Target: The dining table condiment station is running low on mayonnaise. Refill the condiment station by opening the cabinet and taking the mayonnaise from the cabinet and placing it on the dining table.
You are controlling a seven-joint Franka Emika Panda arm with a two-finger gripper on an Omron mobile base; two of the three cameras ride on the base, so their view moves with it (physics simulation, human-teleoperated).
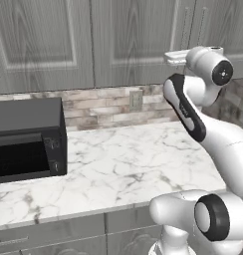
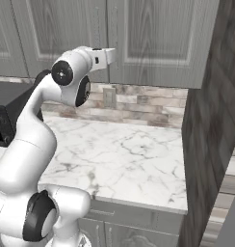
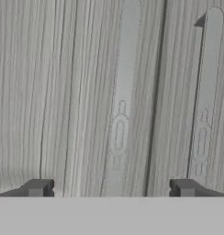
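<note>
While the fingers (image 3: 38, 188) stand apart, the cabinet (image 3: 86, 92) faces them — grey wood-grain doors shut, slim bar handles (image 3: 123, 101) upright.

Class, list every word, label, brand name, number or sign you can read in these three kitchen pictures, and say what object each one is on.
None can be read.
The cabinet doors bear only wood grain, and its bar handles are plain.
The black microwave has a control strip too small and blurred to show any characters.
The wall outlet and the marble counter carry no writing.

The grey wood-grain cabinet (image 1: 118, 40) hangs closed above the counter, its slim bar handles (image 3: 123, 101) upright.
</note>
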